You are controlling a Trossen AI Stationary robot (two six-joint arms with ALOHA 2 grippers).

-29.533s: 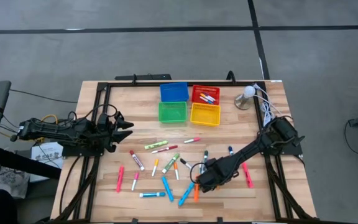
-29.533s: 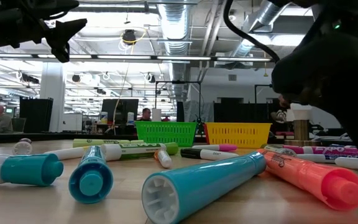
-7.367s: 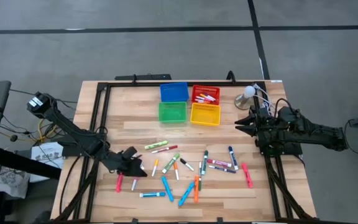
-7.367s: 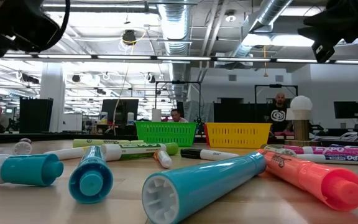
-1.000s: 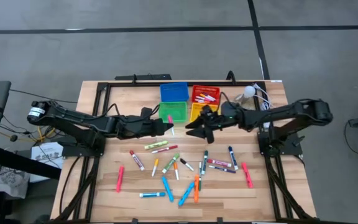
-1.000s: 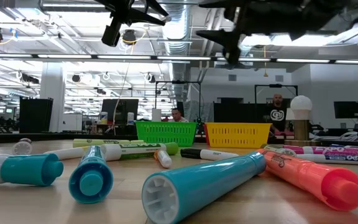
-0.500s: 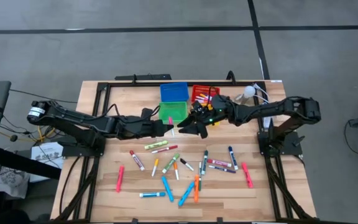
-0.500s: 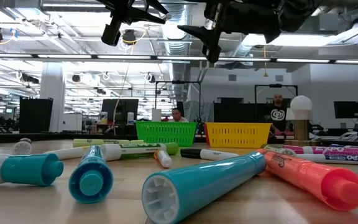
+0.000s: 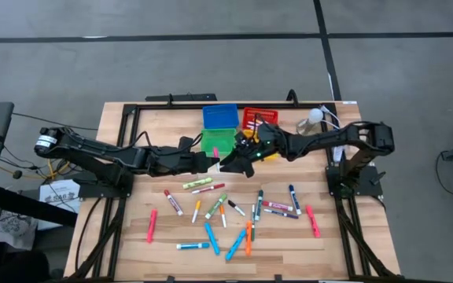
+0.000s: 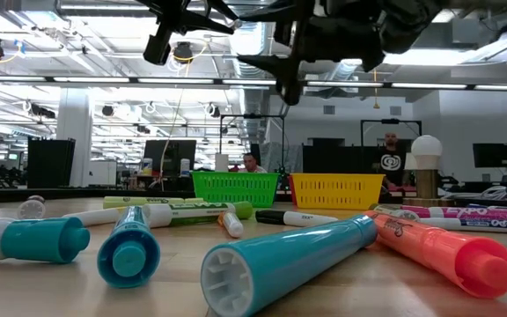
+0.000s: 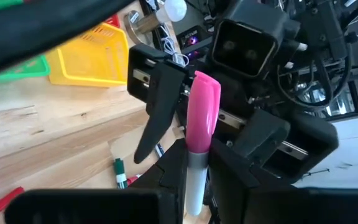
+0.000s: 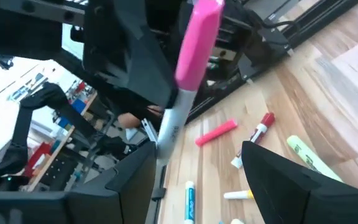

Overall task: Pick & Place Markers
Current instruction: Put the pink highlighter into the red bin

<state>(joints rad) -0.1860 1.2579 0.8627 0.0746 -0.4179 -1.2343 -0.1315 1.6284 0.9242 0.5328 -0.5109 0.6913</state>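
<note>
My left gripper (image 9: pixel 212 163) hangs above the middle of the table, in front of the green bin (image 9: pixel 217 141), shut on a white marker with a pink cap (image 11: pixel 202 115). My right gripper (image 9: pixel 229 163) reaches in from the right and is open. Its fingers (image 11: pixel 157 106) are by the marker's white end; I cannot tell whether they touch it. Many more markers (image 9: pixel 226 212) lie loose on the near half of the table. My left gripper pinches the marker's white barrel (image 11: pixel 194 180) between its two fingers, below the pink cap. The cap end sticks out free of the fingers toward the green bin. The marker is lifted clear, well above the table.
Blue (image 9: pixel 219 116), red (image 9: pixel 258 118), green and yellow (image 9: pixel 264 149) bins stand in a square at the far middle; the red one holds some markers. A white bulb on a stand (image 9: pixel 313 119) and cables sit at the far right. Teal and coral markers (image 10: pixel 289 264) lie near the front edge.
My right gripper has travelled toward the table's left, to the left gripper, and has come to the marker's white end while staying open. The pink marker has kept its place.
</note>
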